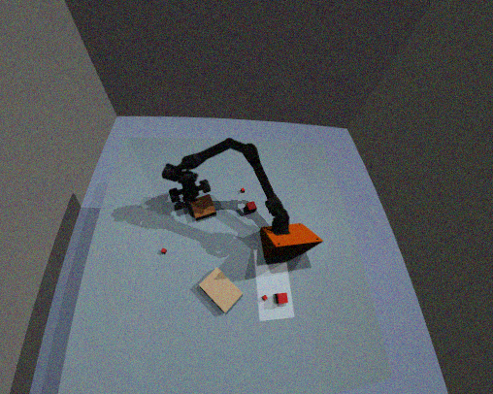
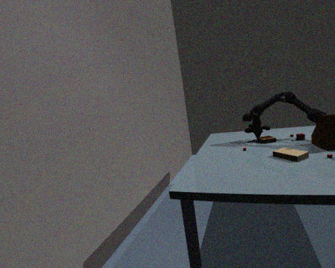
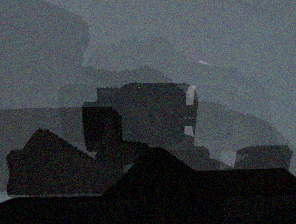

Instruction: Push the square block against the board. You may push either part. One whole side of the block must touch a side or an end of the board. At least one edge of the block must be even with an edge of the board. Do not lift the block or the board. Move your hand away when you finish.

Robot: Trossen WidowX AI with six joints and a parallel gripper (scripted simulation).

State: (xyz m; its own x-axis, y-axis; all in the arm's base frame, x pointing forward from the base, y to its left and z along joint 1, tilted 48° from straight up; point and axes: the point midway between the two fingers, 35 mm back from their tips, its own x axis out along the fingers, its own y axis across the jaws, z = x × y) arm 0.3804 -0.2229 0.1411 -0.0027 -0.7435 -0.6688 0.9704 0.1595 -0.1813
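Note:
The square block (image 1: 203, 208) (image 2: 267, 139) is a small brown block lying flat on the table left of the arm's base. The board (image 1: 220, 289) (image 2: 290, 154) is a light tan slab lying flat nearer the front, well apart from the block. My gripper (image 1: 186, 203) (image 2: 257, 136) is shut and empty. It is down at table level, right at the block's far left side. The wrist view is dark and shows only the shut fingers and shadows on the table; neither the block nor the board can be made out there.
The orange arm base (image 1: 290, 240) stands right of the block. A red cube (image 1: 250, 207) lies between block and base, and small red bits (image 1: 163, 250) (image 1: 242, 190) are scattered about. A white patch (image 1: 275, 311) beside the board carries another red cube (image 1: 280, 298).

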